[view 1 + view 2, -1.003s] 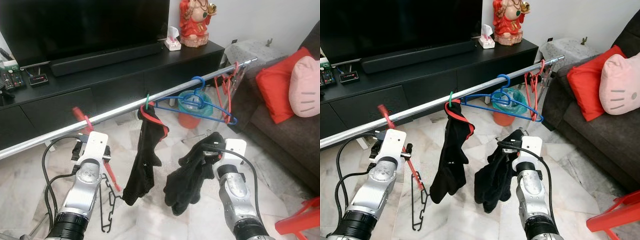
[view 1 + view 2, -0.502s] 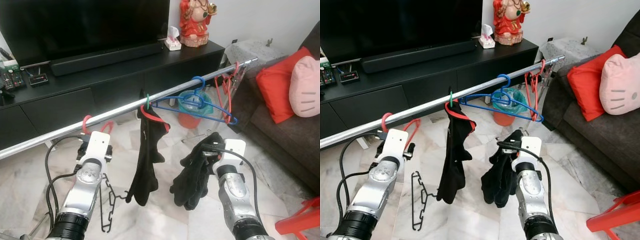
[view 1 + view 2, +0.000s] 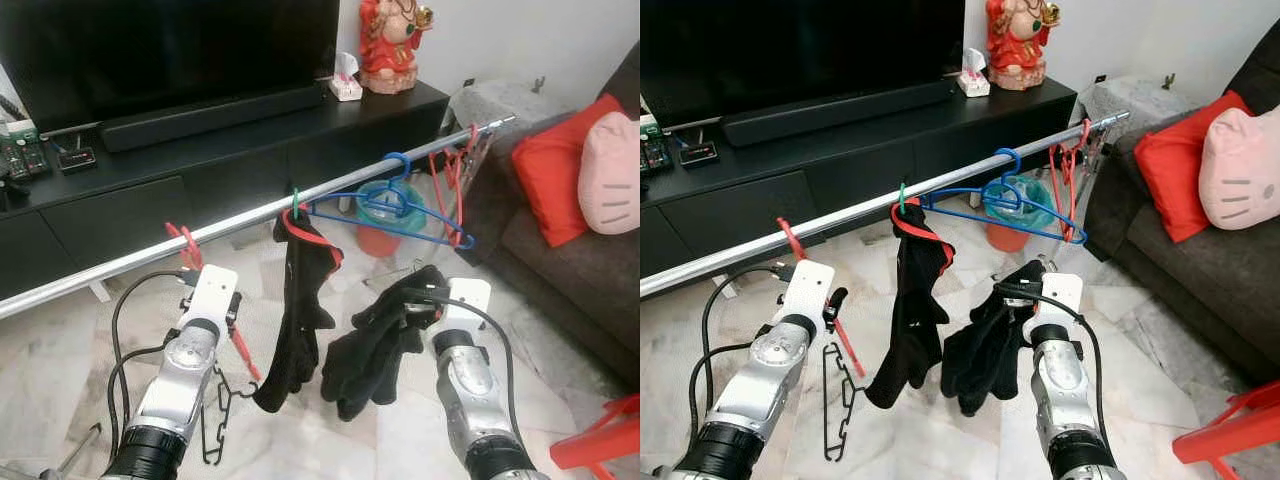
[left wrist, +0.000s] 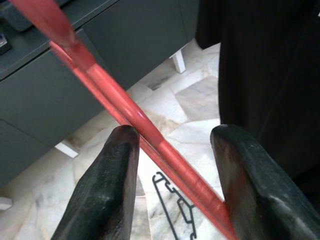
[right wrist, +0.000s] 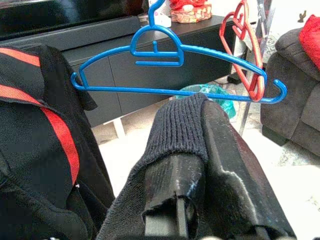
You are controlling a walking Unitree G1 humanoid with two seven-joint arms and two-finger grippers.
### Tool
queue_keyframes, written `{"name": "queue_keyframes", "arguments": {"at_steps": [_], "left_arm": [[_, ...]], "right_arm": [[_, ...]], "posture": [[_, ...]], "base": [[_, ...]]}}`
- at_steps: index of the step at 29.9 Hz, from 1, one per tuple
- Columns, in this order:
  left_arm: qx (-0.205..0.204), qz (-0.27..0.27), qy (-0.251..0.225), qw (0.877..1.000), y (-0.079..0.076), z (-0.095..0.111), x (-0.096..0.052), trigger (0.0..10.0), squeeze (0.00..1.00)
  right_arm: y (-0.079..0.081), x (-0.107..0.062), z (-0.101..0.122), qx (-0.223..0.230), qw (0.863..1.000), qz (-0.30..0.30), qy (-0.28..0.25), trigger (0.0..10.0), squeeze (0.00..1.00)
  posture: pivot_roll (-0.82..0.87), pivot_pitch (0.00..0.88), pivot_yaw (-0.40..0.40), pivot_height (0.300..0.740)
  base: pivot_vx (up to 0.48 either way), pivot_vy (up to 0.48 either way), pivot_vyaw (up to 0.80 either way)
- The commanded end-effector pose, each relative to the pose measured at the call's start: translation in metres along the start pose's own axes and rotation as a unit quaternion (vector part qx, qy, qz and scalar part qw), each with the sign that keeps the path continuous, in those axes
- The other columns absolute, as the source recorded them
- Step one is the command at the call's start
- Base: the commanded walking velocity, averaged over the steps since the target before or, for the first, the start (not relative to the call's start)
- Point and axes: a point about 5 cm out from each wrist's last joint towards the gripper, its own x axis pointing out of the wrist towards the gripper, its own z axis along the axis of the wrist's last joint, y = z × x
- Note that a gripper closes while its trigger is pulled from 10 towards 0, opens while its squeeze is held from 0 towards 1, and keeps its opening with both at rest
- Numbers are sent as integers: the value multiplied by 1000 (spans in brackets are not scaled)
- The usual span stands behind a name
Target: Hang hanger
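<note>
A silver rail (image 3: 240, 224) runs slantwise in front of the TV console. My left gripper (image 4: 175, 135) is just below the rail, open around a red hanger (image 4: 125, 107) that crosses slantwise between its fingers. The hanger's hook (image 3: 183, 243) is up against the rail; I cannot tell if it is hooked over. To its right a black garment with red trim (image 3: 300, 300) hangs from the rail. My right gripper (image 3: 1025, 285) is lower, right of that garment, shut on a black knit cloth (image 3: 375, 350) that drapes over its fingers.
A blue hanger (image 3: 400, 215) and red hangers (image 3: 447, 180) hang further right on the rail. A black wire hanger (image 3: 212, 425) lies on the marble floor below my left arm. A sofa (image 3: 580, 260) with cushions stands at right, a red chair (image 3: 600, 445) at bottom right.
My left gripper has shifted right towards the hanging garment, and the red hanger has tilted, its lower arm now pointing down-right. The garment and the knit cloth have swung.
</note>
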Motion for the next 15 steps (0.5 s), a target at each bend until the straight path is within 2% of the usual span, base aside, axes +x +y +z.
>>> {"name": "queue_keyframes", "arguments": {"at_steps": [1, 15], "left_arm": [[9, 6, 1, 1000, 2, 0, 1, 0, 0], [10, 12, -1, 1000, 4, 1, 1, 0, 0]], "right_arm": [[-1, 6, 10, 3, 1000, -1, -17, 10000, 0], [0, 7, 10, 4, 1000, 0, -17, 10000, 0]], "posture": [[-16, 5, -70, 740], [-13, 12, -70, 740]], "base": [[0, 0, 0], [0, 0, 0]]}}
